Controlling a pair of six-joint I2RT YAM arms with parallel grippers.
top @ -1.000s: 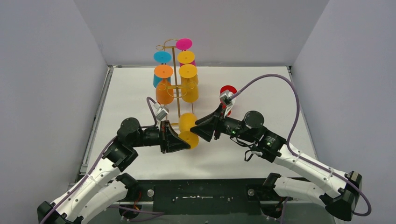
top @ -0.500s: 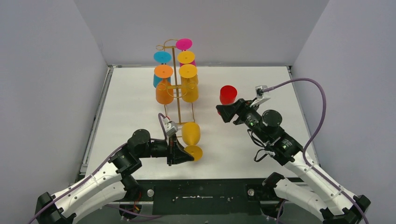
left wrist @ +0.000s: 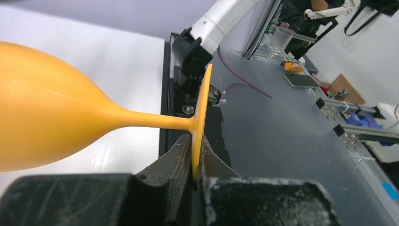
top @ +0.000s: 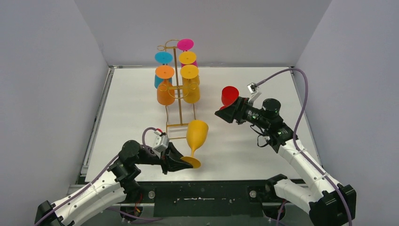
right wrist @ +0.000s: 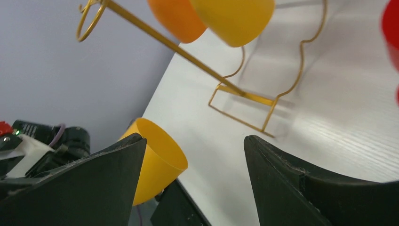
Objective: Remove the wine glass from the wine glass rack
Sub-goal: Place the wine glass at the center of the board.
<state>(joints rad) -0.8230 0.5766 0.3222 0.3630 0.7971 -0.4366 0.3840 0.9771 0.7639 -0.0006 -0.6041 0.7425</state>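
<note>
The gold wire wine glass rack point(top: 175, 89) stands at the back middle of the table, with several coloured glasses hanging bowl-down from its hooks. A yellow wine glass point(top: 196, 133) is off the rack, near the table's front edge, nearly level, bowl toward the back. My left gripper point(top: 184, 163) is shut on the rim of its round foot point(left wrist: 201, 113); the stem and bowl point(left wrist: 42, 122) reach away to the left in the left wrist view. My right gripper point(top: 222, 113) stands open and empty to the right of the rack. In the right wrist view the right gripper point(right wrist: 193, 138) faces the yellow glass point(right wrist: 157, 160) and the rack's base loop point(right wrist: 244, 96).
A red glass point(top: 229, 95) stands on the table just behind my right gripper, also at the right edge of its wrist view point(right wrist: 391, 28). An orange glass point(right wrist: 176, 19) and a yellow glass point(right wrist: 235, 19) hang from the rack. Grey walls close in the table on three sides.
My left arm drew the yellow glass back toward the front edge and tipped it toward level, bowl to the back. My right gripper let go of the bowl, opened wider and pulled back right, beside the red glass.
</note>
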